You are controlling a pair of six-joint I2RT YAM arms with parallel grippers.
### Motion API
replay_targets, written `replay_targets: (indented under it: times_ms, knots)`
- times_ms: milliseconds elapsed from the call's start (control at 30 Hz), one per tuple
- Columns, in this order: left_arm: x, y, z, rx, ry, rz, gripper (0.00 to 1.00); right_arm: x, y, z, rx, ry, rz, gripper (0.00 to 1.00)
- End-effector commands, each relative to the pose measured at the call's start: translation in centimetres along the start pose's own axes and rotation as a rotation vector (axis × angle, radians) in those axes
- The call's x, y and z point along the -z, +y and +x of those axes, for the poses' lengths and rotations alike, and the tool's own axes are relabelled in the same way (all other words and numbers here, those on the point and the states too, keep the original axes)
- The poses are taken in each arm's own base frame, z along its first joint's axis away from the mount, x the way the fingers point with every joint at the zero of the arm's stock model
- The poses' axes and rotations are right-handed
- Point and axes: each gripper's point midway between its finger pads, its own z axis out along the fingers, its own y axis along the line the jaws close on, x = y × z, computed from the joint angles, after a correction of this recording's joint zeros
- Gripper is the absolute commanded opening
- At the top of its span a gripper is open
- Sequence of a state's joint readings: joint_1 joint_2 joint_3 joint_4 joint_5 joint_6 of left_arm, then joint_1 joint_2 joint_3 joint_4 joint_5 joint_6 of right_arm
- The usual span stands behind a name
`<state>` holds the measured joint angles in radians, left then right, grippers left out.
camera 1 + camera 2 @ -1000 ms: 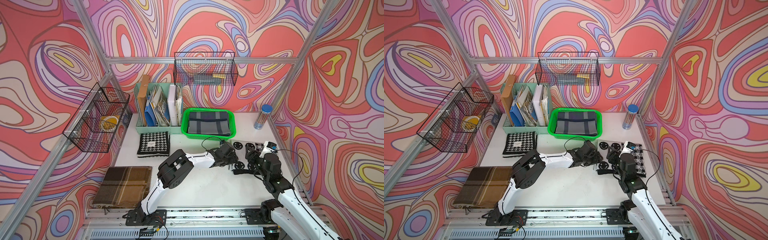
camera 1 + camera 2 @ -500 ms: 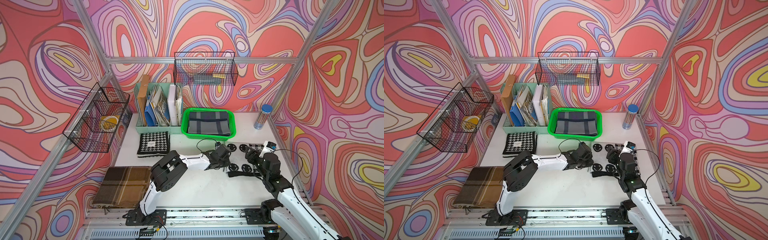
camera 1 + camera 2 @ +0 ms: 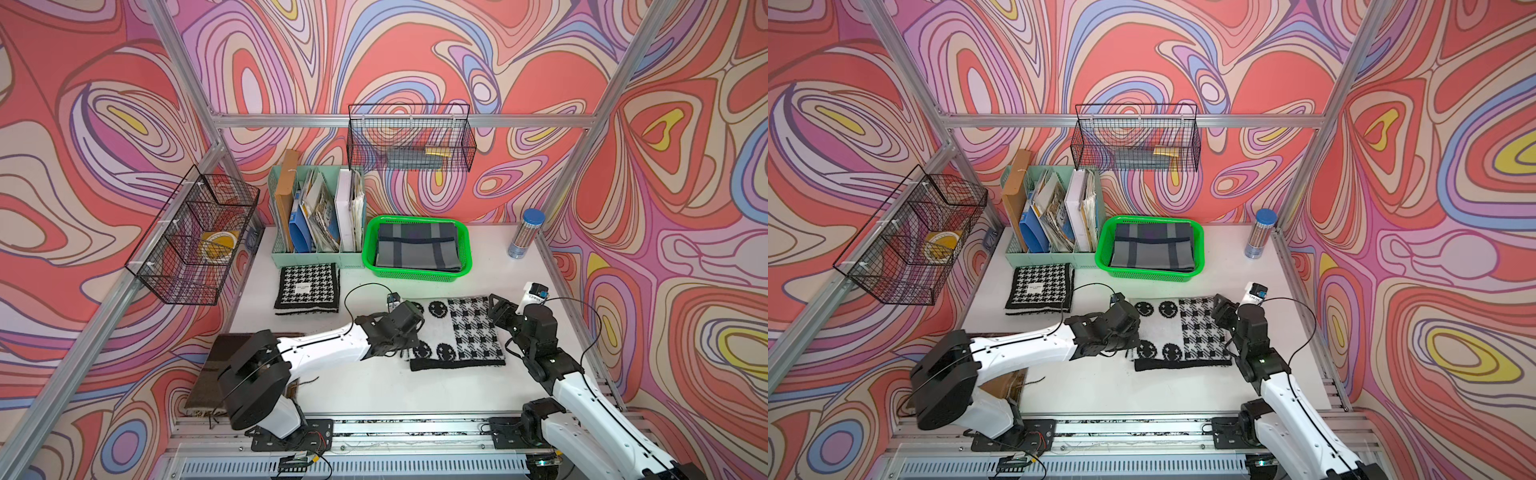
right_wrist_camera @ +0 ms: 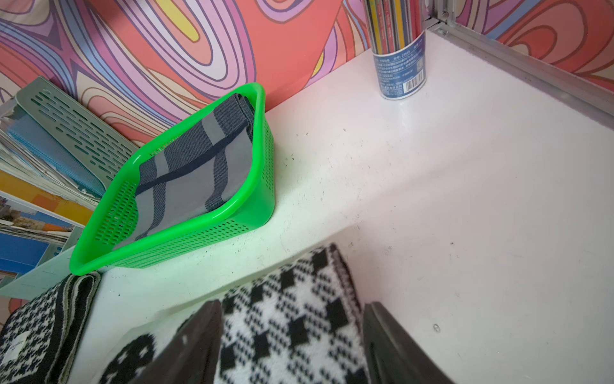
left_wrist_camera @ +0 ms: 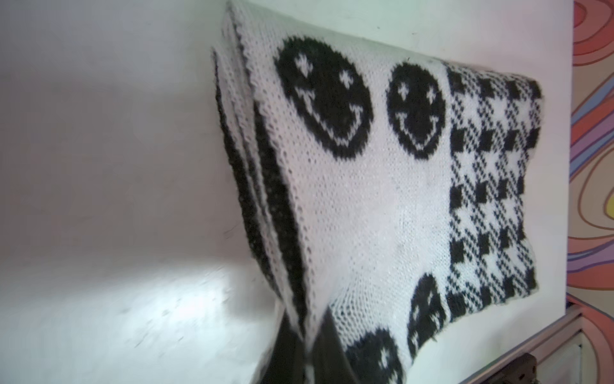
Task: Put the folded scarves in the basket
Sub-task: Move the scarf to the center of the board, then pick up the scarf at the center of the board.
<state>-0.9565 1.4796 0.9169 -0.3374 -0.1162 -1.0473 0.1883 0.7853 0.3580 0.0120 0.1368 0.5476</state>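
left gripper (image 5: pixel 307 352) has clamped onto the smiley scarf (image 3: pixel 457 332) edge; right gripper (image 4: pixel 292 345) spread apart over it; grey scarf (image 3: pixel 417 247) fills basket (image 3: pixel 415 274).

Both top views high at front, looking down on table (image 3: pixel 374 386), wrist views close, sharing the scarf (image 5: pixel 349 199)
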Motion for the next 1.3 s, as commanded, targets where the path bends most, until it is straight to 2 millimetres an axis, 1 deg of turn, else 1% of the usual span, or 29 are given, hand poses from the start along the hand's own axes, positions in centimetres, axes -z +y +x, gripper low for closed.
replay_targets:
  times_ms: [0, 100, 167, 200, 233, 267, 300, 333, 400, 500, 600, 700, 800, 900, 967, 1067, 1133, 1167, 1200, 1267]
  knots:
    - [3.5, 6.3, 0.0, -0.006, -0.059, -0.207, 0.0, -0.4, 0.2, 0.3, 0.003, 0.013, -0.013, 0.68]
    - [5.6, 9.1, -0.1, 0.028, -0.103, -0.244, 0.0, -0.8, 0.1, 0.8, 0.007, 0.044, -0.003, 0.68]
    - [6.5, 10.5, -0.1, 0.06, -0.124, -0.245, 0.0, -1.2, 0.1, 1.3, 0.012, 0.082, 0.005, 0.68]
    - [6.8, 11.0, 0.1, 0.081, -0.131, -0.24, 0.12, -1.5, 0.1, 1.7, 0.015, 0.107, 0.007, 0.68]
    - [7.0, 11.4, 0.2, 0.091, -0.14, -0.225, 0.42, -1.8, 0.2, 2.1, 0.018, 0.133, 0.008, 0.68]
    - [7.2, 11.5, 0.2, 0.095, -0.149, -0.212, 0.67, -2.0, 0.3, 2.5, 0.019, 0.164, 0.007, 0.68]
    - [7.4, 11.7, 0.1, 0.098, -0.161, -0.205, 0.81, -2.3, 0.5, 3.2, 0.022, 0.212, 0.004, 0.68]
    - [7.8, 12.1, 0.0, 0.1, -0.175, -0.21, 0.89, -2.6, 0.8, 3.8, 0.027, 0.262, -0.001, 0.68]
    - [8.5, 12.9, -0.3, 0.1, -0.202, -0.235, 0.98, -3.0, 1.8, 5.1, 0.038, 0.366, -0.043, 0.68]
    - [8.8, 13.4, -0.8, 0.08, -0.218, -0.244, 0.99, -3.2, 4.3, 7.0, 0.023, 0.496, -0.172, 0.68]
    - [8.4, 13.2, -1.3, 0.081, -0.208, -0.231, 0.99, -3.1, 6.7, 8.0, 0.018, 0.561, -0.283, 0.7]
    - [7.2, 12.8, -1.6, 0.088, -0.193, -0.214, 0.99, -3.1, 8.7, 9.3, 0.069, 0.602, -0.337, 0.72]
    - [5.8, 12.8, -1.5, 0.107, -0.167, -0.211, 0.99, -3.5, 10.0, 10.9, 0.106, 0.651, -0.357, 0.72]
    - [4.4, 13.3, -0.9, 0.132, -0.145, -0.218, 0.99, -3.9, 11.1, 12.6, 0.126, 0.701, -0.372, 0.72]
    - [3.4, 13.7, -0.4, 0.152, -0.131, -0.209, 0.99, -4.1, 11.6, 13.7, 0.143, 0.725, -0.375, 0.72]
    - [2.4, 14.4, 0.3, 0.187, -0.109, -0.204, 0.99, -4.4, 11.7, 14.8, 0.167, 0.738, -0.35, 0.72]
    - [2.2, 15.1, 0.7, 0.195, -0.101, -0.217, 0.99, -4.6, 11.2, 15.2, 0.178, 0.74, -0.316, 0.72]
    - [2.1, 15.0, 0.6, 0.2, -0.104, -0.211, 0.99, -4.7, 10.6, 15.3, 0.185, 0.739, -0.285, 0.72]
    - [1.7, 15.9, 1.7, 0.202, -0.085, -0.225, 0.99, -4.9, 9.9, 15.5, 0.192, 0.738, -0.252, 0.72]
    - [1.4, 16.1, 2.2, 0.211, -0.073, -0.215, 0.99, -5.0, 8.8, 15.8, 0.205, 0.739, -0.203, 0.72]
